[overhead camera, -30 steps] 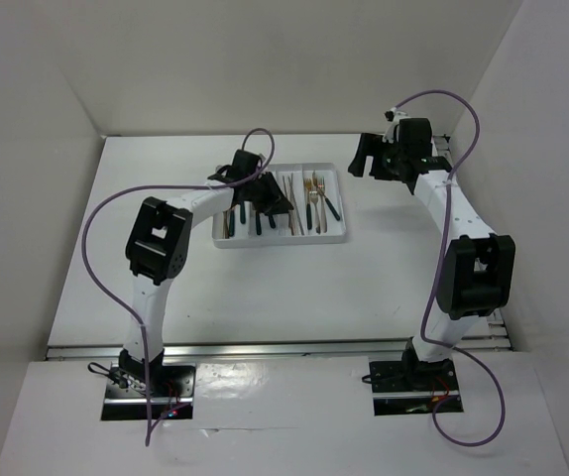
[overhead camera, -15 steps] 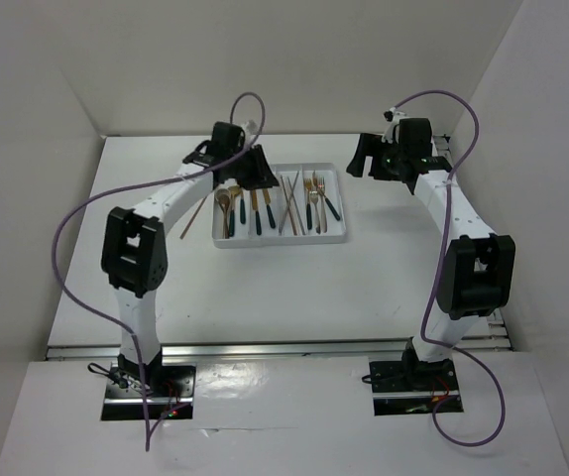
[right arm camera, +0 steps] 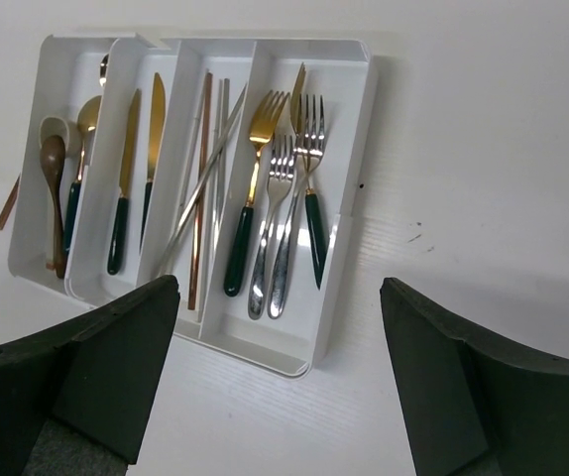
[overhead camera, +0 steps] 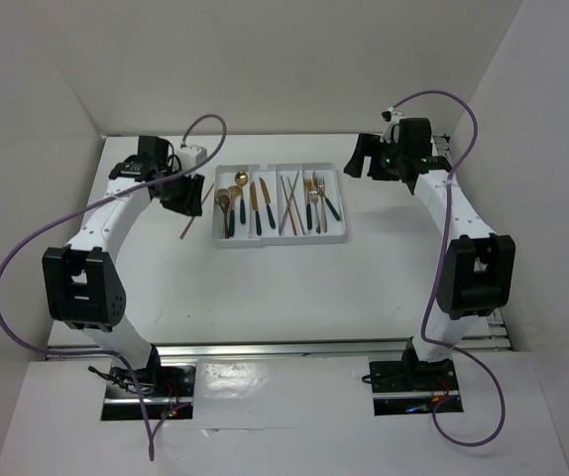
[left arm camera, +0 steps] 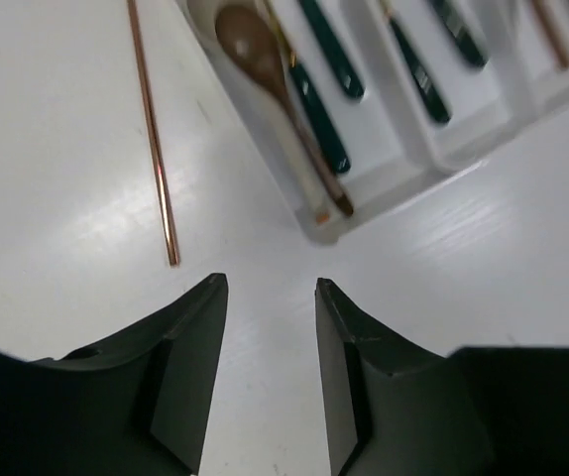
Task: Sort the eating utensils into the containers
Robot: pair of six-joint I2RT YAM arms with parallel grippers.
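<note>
Black fingers (left arm camera: 185, 367) of the left pincer (left arm camera: 270, 288) stood partly apart over the bare worktop (left arm camera: 56, 248), with nothing between them. Just ahead of this pincer and a little to its left lay one loose chopstick (left arm camera: 154, 149), flat on the worktop and outside the tray (left arm camera: 433, 159). Ahead and to the right was the tray's near corner, where a brown spoon (left arm camera: 250, 40) and some teal handles lay in the first compartments.

Farther off, the right pincer (right arm camera: 277, 293) hung wide open and empty above the other side of the tray. Below it the forks (right arm camera: 275, 198), the other knives (right arm camera: 141, 149) and the other chopsticks (right arm camera: 205, 169) lay each in their own compartment, but one knife lay in among the forks.

I judged that the loose chopstick was the last piece to put into the tray. It was thin and lay flat, so the fingers could close over it without catching it, or roll it away. It lay close beside the tray wall, so a finger coming down on that side could strike the wall and push the whole tray. The chopsticks in the tray lay crossed, and one more could end up across a divider.

The far end of the loose chopstick was cut off in the left wrist view. A pale spoon lay partly under the brown one.
</note>
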